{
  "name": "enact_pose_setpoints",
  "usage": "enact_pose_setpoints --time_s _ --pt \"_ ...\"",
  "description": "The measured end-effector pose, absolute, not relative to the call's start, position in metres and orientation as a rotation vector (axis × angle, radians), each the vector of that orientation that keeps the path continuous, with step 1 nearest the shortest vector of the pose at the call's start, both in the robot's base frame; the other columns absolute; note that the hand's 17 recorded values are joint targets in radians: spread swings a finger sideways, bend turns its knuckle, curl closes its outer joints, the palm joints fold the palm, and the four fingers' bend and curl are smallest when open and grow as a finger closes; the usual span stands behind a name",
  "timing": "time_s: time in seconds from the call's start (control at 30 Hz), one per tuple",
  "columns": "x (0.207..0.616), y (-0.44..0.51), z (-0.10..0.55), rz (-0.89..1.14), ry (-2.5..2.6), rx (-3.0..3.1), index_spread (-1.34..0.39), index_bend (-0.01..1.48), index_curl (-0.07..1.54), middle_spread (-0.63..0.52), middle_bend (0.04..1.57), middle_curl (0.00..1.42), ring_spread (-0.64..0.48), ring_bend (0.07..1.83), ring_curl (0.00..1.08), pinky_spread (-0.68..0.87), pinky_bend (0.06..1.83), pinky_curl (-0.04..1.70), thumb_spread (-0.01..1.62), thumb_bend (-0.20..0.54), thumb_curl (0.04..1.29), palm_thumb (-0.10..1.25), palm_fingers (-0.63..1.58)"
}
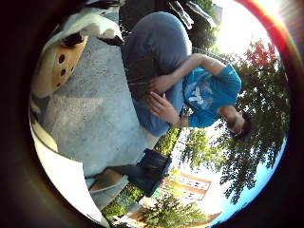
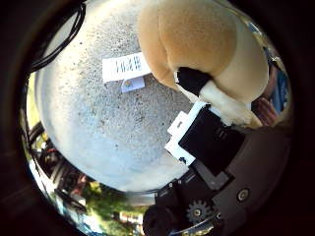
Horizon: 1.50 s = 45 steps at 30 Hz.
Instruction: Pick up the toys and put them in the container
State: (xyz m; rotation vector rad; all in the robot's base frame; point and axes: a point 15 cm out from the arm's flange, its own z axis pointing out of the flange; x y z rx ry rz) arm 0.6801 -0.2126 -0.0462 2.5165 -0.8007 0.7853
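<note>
A tan plush toy with a black and white patch fills much of the right thumb side palm view, close to the palm. Its white tags lie beside it over the grey concrete ground. Black and white parts of my hand reach up against the toy's white patch. The right little finger side palm view shows a tan plush toy at the edge, above the concrete, and a white part of my hand.
A person in a blue shirt and jeans sits on the concrete a short way off, with a black shoe towards my hand. Trees and buildings stand beyond the concrete.
</note>
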Motion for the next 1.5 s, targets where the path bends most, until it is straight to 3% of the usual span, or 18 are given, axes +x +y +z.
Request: enact_pose_setpoints --time_s 0.13,0.3,0.8,0.9,1.0,1.13,1.27,1.5 --pt "0.685 -0.233 -0.023 0.836 -0.832 2.527 -0.68 0.56 0.19 -0.25 1.04 0.96 -0.07 1.3 0.76 0.3 1.38 0.53 1.04 0.051 0.49 1.01 1.07" --pt "0.691 -0.249 0.031 0.903 -0.847 2.493 -0.81 0.72 0.23 -0.26 1.09 1.04 -0.1 1.35 0.8 0.23 1.48 0.63 1.06 0.018 0.56 1.03 0.99" --pt "0.585 -0.21 0.164 0.817 -0.961 2.559 -0.98 0.94 0.39 -0.26 1.22 1.16 -0.13 1.47 0.86 0.15 1.58 0.78 1.08 -0.021 0.67 0.98 0.83" --pt "0.556 -0.186 0.174 0.643 -1.101 2.598 -1.0 0.95 0.44 -0.25 1.24 1.17 -0.13 1.5 0.87 0.14 1.59 0.81 1.08 -0.02 0.69 0.96 0.81" --pt "0.511 -0.139 0.17 0.287 -1.216 2.659 -1.01 0.96 0.5 -0.25 1.26 1.17 -0.13 1.52 0.87 0.14 1.6 0.83 1.08 -0.014 0.71 0.97 0.78" --pt "0.478 -0.059 0.215 -0.088 -1.246 2.758 -1.02 0.96 0.57 -0.25 1.28 1.17 -0.13 1.54 0.87 0.13 1.61 0.84 1.08 -0.012 0.72 0.98 0.76" --pt "0.478 0.047 0.287 -0.186 -1.235 2.889 -1.03 0.95 0.65 -0.24 1.3 1.17 -0.13 1.56 0.87 0.13 1.62 0.86 1.08 -0.012 0.74 0.99 0.74" --pt "0.459 0.177 0.313 -0.183 -1.272 2.916 -1.04 0.91 0.81 -0.24 1.34 1.17 -0.13 1.6 0.86 0.12 1.64 0.89 1.09 -0.015 0.75 0.99 0.7"
